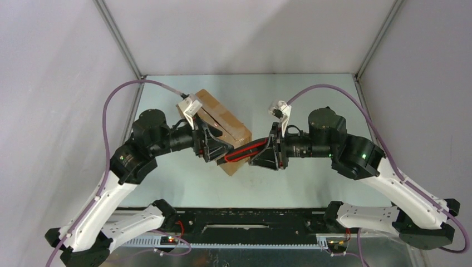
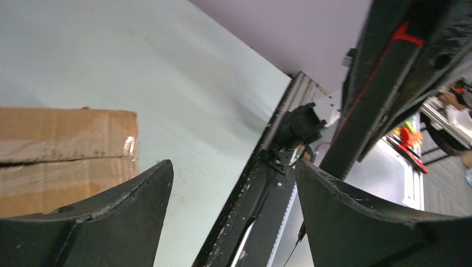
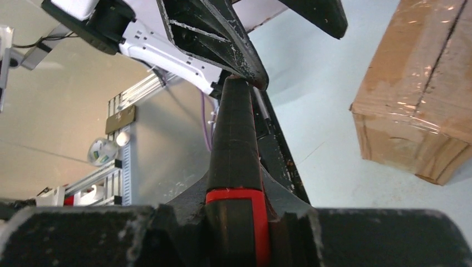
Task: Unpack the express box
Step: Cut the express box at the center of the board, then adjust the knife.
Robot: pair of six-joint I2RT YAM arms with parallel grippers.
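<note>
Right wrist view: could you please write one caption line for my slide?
Right gripper clamps a black-and-red utility knife; the taped express box rests on the table nearby.

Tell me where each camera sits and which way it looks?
Top: above and behind, looking down at the table; both arms show.
Left wrist: on the left arm, facing the express box corner; open left jaws show.
Right wrist: on the right arm, looking along the knife; right jaws grip it.
Shared: all see the express box.
</note>
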